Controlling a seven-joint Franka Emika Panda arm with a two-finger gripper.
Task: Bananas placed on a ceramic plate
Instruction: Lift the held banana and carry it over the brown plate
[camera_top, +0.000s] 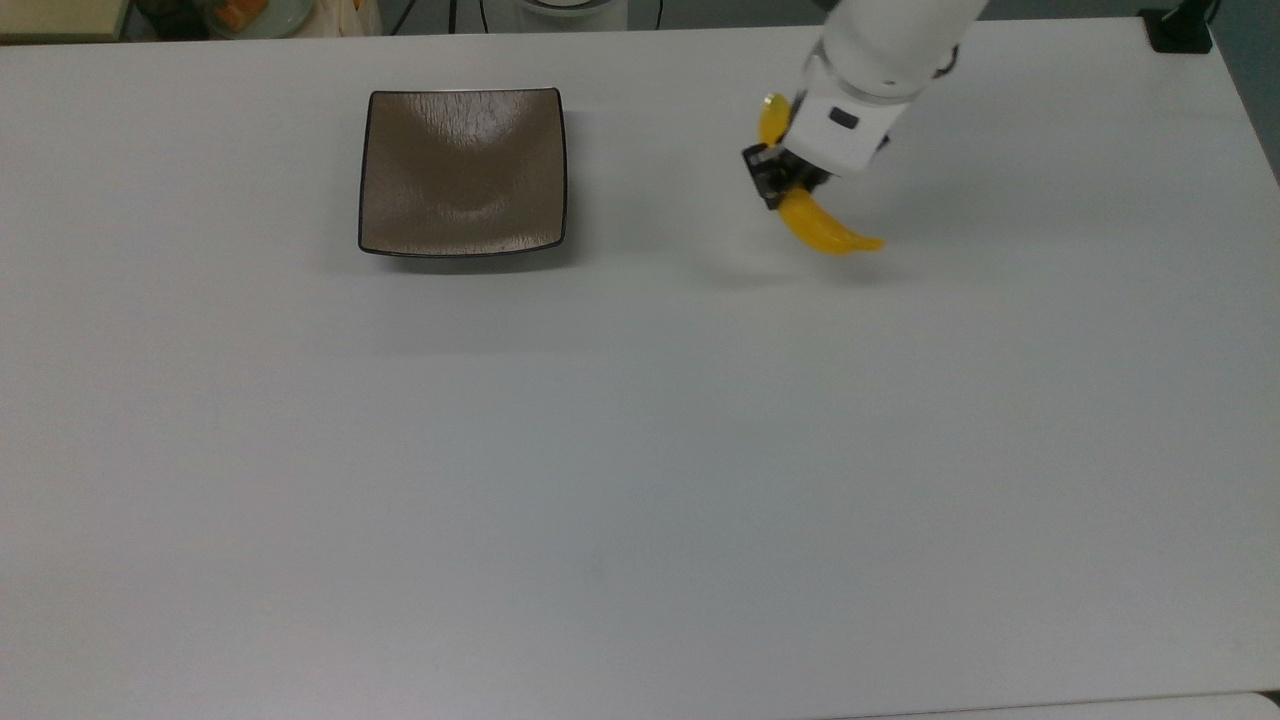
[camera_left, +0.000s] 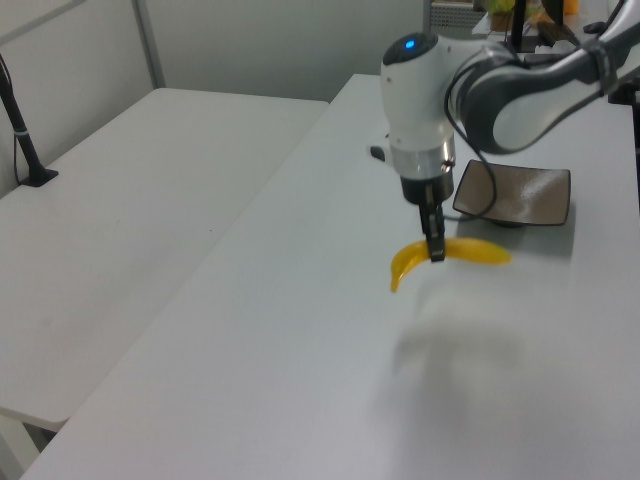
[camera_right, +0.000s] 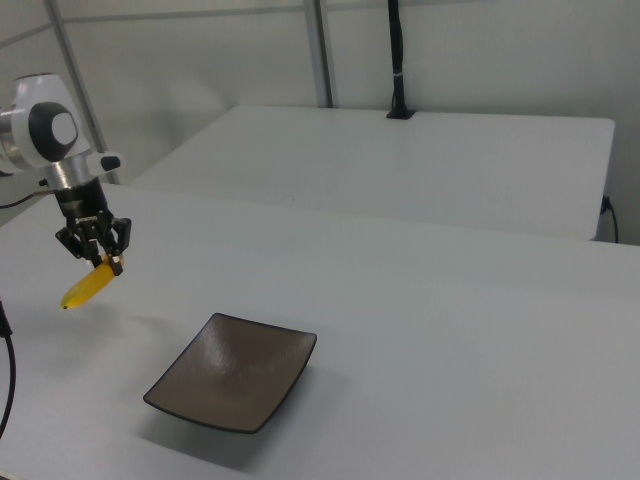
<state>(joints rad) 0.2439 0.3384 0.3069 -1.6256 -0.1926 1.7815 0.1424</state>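
A: In the top view, where do the bananas (camera_top: 822, 227) sit?
B: Gripped near mid-length by the gripper (camera_top: 783, 183), its fingers closed on them; one end pokes out toward the top view's right, the other shows above the wrist. The ceramic plate (camera_top: 462, 170) stands well apart, to the top view's left, on the table (camera_top: 640, 450).

A: And the left view?
B: The bananas (camera_left: 450, 256) hang above the table (camera_left: 300, 330) with a soft shadow below, pinched by the gripper (camera_left: 435, 250), curving out both sides. The plate (camera_left: 515, 195) is near, behind.

A: Right view?
B: The gripper (camera_right: 98, 258) clamps the bananas (camera_right: 87, 285), which slant down to the right view's left of the plate (camera_right: 235, 372).
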